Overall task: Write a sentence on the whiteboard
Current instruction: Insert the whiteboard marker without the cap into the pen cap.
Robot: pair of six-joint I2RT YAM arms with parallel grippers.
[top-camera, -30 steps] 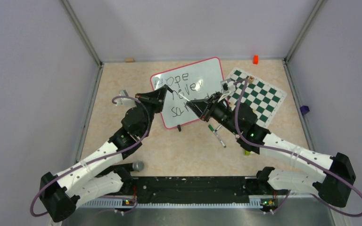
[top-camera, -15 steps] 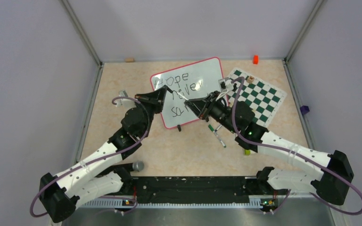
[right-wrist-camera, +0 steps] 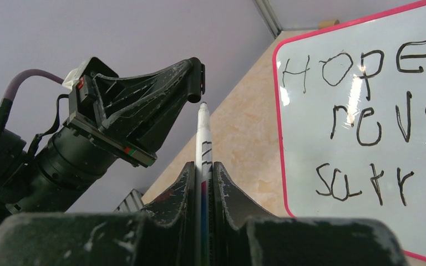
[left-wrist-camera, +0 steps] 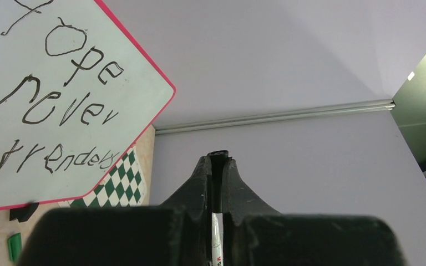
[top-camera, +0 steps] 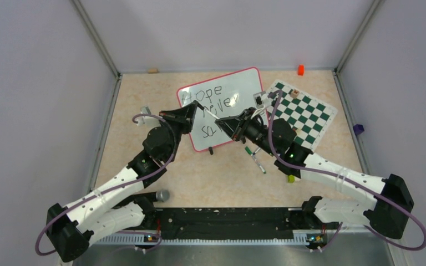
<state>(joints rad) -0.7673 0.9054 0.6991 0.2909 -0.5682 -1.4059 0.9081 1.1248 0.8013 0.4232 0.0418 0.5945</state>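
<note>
L end effector (left-wrist-camera: 218, 164) pinching black cap (left-wrist-camera: 219, 154), R end effector (right-wrist-camera: 203, 166) pinching marker (right-wrist-camera: 202, 130), 3-line sentence (left-wrist-camera: 66, 111) on whiteboard (top-camera: 245, 83)

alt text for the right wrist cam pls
The right end effector grips a white marker that points up at the tip of the left end effector. At right lies the pink-rimmed whiteboard, its sentence cut off by the frame: Hope, neve, surre.

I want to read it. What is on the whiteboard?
On the whiteboard is a sentence in three lines: "Hope", "never", then roughly "surrenders". From above, the right gripper, shut on a marker, covers most of the last line.
</note>
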